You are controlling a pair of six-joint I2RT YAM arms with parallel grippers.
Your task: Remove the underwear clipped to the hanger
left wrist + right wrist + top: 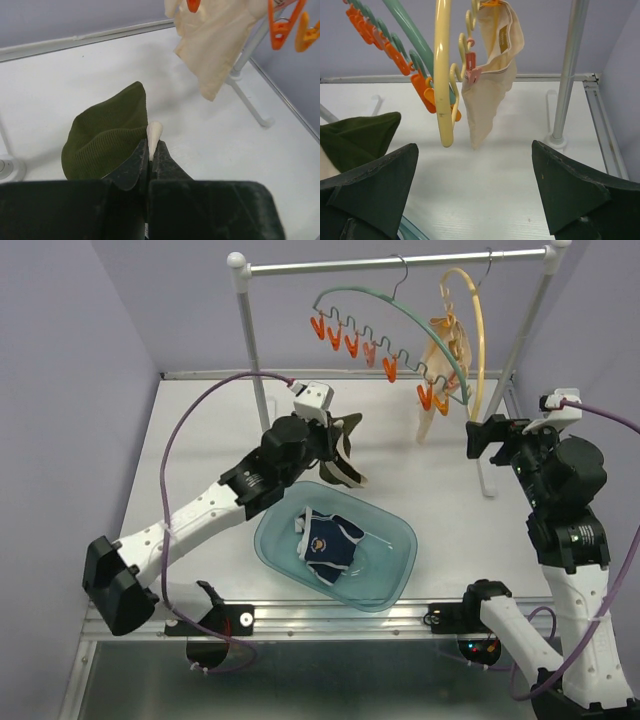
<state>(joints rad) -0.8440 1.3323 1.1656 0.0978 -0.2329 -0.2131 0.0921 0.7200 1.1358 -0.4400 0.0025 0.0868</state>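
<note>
left gripper (pixel 150 152) clenched olive brief (pixel 107 135) just behind basin (pixel 400 525) | right gripper (pixel 478 437) gaped empty, right of basin | navy brief (pixel 330 545) lay in basin | beige brief (pixel 490 85) hung clipped beyond basin

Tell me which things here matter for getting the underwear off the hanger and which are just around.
Job: olive underwear, gripped, off the hanger; navy brief, in the basin; beige underwear, clipped to the yellow hanger.
Just around: green hanger with orange clips; clothes rail.
</note>
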